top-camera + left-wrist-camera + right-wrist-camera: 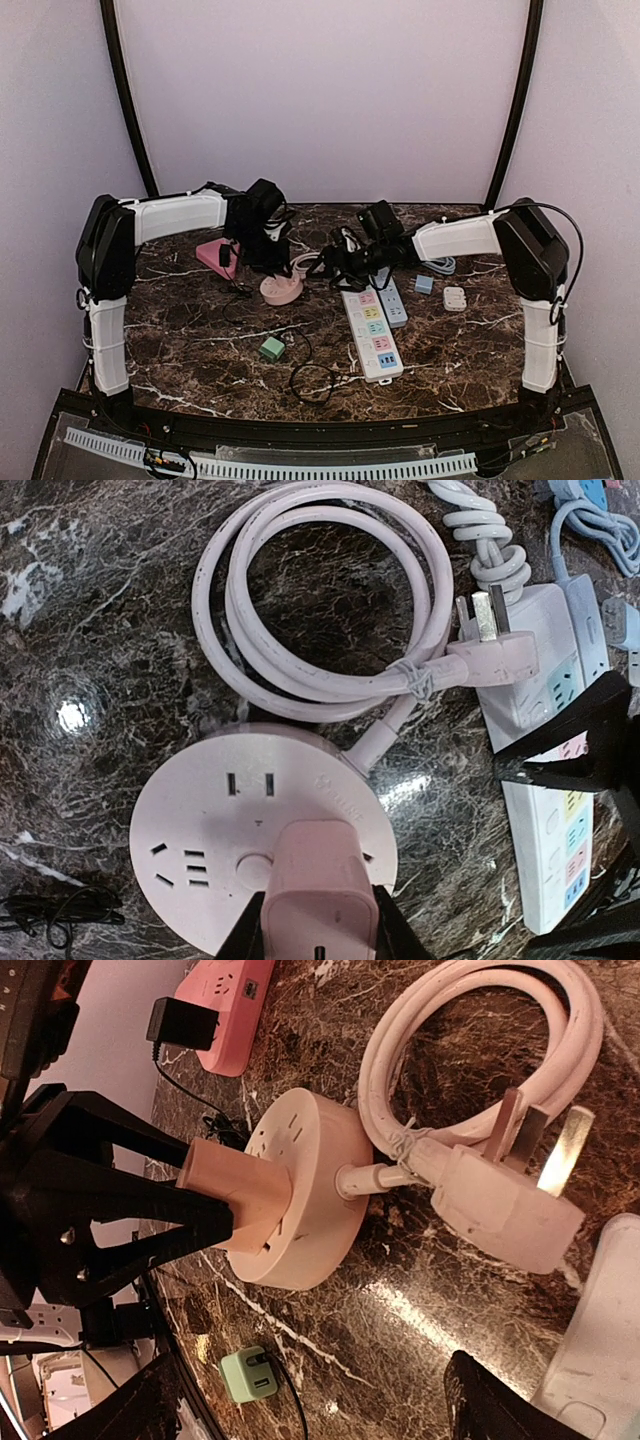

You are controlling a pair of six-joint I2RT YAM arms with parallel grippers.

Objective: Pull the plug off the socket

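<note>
Fingers (150,1232) of the left gripper (320,925) are clenching the pink plug (320,880) by its sides, presumably setting up a straight pull. The plug, a rounded blush block, is sitting in the round pink socket (190,830) on the marble table (100,630). The right gripper (315,1390) is hovering spread open beside the socket, likely readying to brace it.

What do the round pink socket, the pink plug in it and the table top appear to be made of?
The round pink socket and pink plug: probably moulded plastic, matte, with even colour and soft edges. The table top looks like polished dark marble or an imitation, given white veins and sharp reflections.
</note>
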